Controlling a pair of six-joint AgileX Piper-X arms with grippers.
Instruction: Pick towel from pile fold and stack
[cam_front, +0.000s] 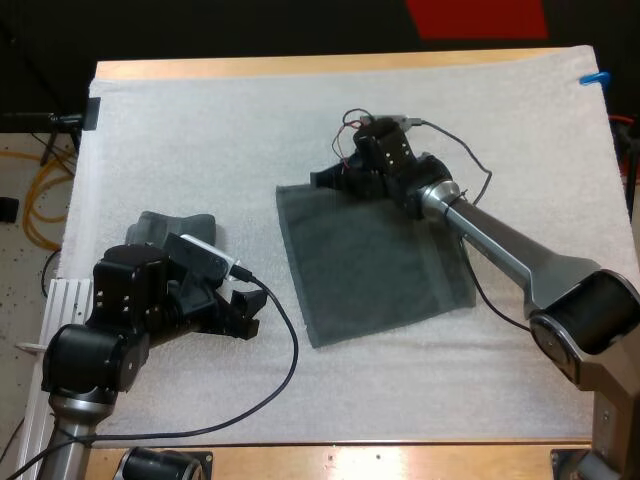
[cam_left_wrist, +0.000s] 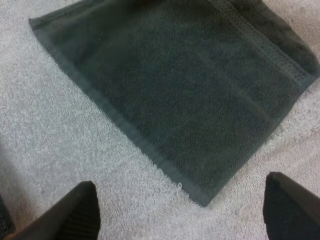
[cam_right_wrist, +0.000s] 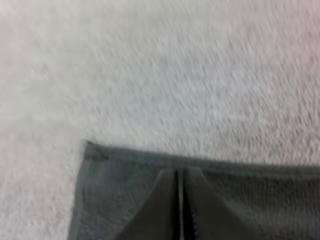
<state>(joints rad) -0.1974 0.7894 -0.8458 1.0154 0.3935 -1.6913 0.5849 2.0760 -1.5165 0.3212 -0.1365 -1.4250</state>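
Note:
A dark grey-green towel (cam_front: 370, 265) lies spread flat in the middle of the white mat. My right gripper (cam_front: 328, 180) is at the towel's far edge, close to its far left corner. In the right wrist view its fingers (cam_right_wrist: 179, 175) are pressed together on the towel (cam_right_wrist: 125, 200) just inside that edge. My left gripper (cam_front: 245, 312) hovers left of the towel, open and holding nothing. In the left wrist view the towel's near corner (cam_left_wrist: 200, 197) lies between and ahead of its spread fingertips (cam_left_wrist: 82, 212). A second towel (cam_front: 170, 228), bunched up, sits behind my left arm.
The mat (cam_front: 200, 130) covers most of the wooden table (cam_front: 300, 66). A black cable (cam_front: 285, 370) loops across the mat in front of the left arm. Bare mat lies along the far side and at the near right.

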